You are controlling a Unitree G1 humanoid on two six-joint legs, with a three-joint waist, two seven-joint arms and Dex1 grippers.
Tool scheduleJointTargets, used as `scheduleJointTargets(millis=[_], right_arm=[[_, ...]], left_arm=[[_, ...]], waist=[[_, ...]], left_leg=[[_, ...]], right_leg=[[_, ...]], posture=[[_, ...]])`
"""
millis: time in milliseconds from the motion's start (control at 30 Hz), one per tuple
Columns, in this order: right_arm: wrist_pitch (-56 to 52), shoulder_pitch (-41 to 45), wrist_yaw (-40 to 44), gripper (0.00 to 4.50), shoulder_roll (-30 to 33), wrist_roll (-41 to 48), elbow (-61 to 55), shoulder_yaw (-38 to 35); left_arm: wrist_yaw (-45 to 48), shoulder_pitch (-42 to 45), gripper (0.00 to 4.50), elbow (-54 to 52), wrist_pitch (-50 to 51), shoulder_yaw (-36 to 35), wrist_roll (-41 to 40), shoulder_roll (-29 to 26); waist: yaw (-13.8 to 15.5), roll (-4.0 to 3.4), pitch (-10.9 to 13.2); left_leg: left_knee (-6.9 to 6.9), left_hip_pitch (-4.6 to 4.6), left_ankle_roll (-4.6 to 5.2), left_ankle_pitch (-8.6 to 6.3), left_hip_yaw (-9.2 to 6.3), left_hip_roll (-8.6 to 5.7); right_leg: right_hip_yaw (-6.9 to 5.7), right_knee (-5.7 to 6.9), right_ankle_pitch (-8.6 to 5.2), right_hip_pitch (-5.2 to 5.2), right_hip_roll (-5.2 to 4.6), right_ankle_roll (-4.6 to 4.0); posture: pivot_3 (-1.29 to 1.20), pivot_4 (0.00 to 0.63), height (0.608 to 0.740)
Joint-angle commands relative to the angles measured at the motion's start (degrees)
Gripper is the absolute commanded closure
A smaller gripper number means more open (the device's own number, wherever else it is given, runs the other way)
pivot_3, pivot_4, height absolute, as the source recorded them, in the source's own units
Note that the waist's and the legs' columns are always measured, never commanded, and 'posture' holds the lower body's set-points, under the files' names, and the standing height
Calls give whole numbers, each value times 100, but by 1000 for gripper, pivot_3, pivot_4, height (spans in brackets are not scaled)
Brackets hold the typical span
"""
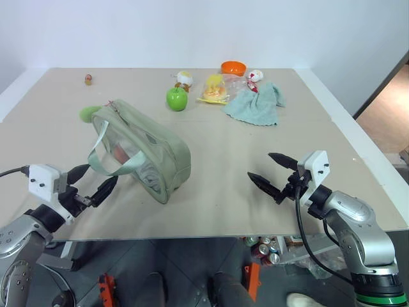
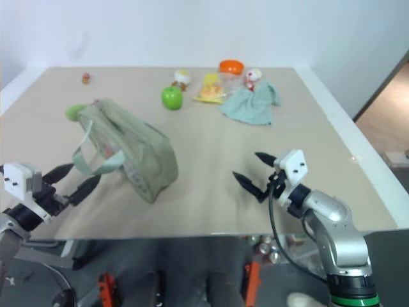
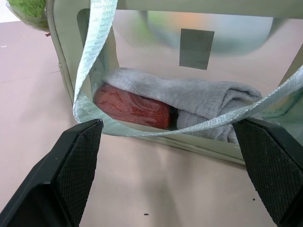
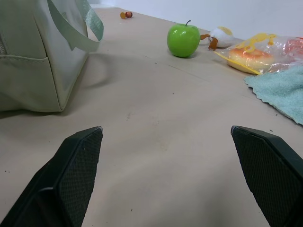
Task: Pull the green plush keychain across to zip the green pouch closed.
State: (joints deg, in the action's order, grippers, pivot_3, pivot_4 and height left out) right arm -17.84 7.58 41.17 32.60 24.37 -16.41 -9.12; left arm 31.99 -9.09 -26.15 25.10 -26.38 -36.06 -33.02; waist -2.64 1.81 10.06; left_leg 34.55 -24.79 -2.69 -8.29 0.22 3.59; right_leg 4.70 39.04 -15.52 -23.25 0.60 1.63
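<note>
Two things show through the green pouch's [image 1: 144, 150] clear window: a rolled grey cloth [image 3: 199, 101] and a dark red, rough-textured block [image 3: 132, 106], perhaps a sponge. The left gripper [image 1: 92, 182] stands wide open just before that window, its fabric loop strap [image 3: 90, 61] hanging between the fingers. The green plush keychain [image 1: 89, 113], fuzzy, sits at the pouch's far end. The right gripper [image 1: 271, 173], open too, is well apart.
</note>
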Motion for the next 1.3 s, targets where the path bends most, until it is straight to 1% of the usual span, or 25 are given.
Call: scheduleJointTargets(millis=[33,133,400,767,833,900,1033,1100,1167,1300], right_arm=[[51,110,32,0,87,38,-42,-115],[71,148,56,0,123,17,-4,-124],[132,120,96,0,168,23,33,-123],[293,259,191,0,151,18,114,-124],[-24,660,325,0,180,329,-100,5],[-606,1310,363,0,30,785,-390,305],[-1194,2196,358,0,-371,1048,-499,973],[-1313,2695,330,0,-755,953,-233,1405],[-1252,3124,499,0,-1050,739,206,1793],[-1080,3539,784,0,-1281,519,978,2015]], left_arm=[[123,-38,9,-49,-114,-182,-74,-46],[228,-250,9,-82,-104,-337,-369,117],[378,-435,9,-117,-195,-498,-587,141],[731,-377,9,-295,-129,-530,-904,-101],[893,-360,9,-482,8,-471,-1115,-250],[1049,-377,9,-663,146,-394,-1277,-420],[1166,-344,9,-746,265,-290,-1392,-598],[1262,-277,9,-762,327,-237,-1455,-688],[1337,-219,9,-791,399,-232,-1566,-792],[1385,-169,9,-870,494,-271,-1708,-919]], waist=[[0,0,0],[-8,0,0],[-6,3,1],[-6,3,2],[-11,3,4],[-42,5,9],[-73,7,8],[-70,8,8],[-69,7,9],[-27,9,8]], left_leg=[[0,0,0,0,0,0],[-1,1,0,0,4,1],[-1,1,-1,-1,6,2],[-1,1,-1,-1,7,3],[0,2,-1,-1,10,3],[0,4,-1,-1,16,8],[-10,16,-1,-1,21,22],[-16,13,-1,-1,10,23],[-16,5,-3,-2,5,22],[-14,-11,-7,-5,5,16]], right_leg=[[0,0,0,0,0,0],[3,0,0,-1,0,0],[3,0,-1,-2,-1,-2],[4,0,-1,-3,0,-3],[6,0,-1,-4,-1,-4],[8,0,3,-7,1,-8],[8,1,10,-6,12,-20],[2,1,1,-7,16,-24],[-2,2,-3,-12,16,-22],[-5,0,-8,-17,8,-12]], posture=[[0,150,740],[0,150,740],[0,150,740],[0,150,740],[0,150,740],[0,150,740],[0,150,740],[0,150,740],[0,150,740],[0,150,740]])
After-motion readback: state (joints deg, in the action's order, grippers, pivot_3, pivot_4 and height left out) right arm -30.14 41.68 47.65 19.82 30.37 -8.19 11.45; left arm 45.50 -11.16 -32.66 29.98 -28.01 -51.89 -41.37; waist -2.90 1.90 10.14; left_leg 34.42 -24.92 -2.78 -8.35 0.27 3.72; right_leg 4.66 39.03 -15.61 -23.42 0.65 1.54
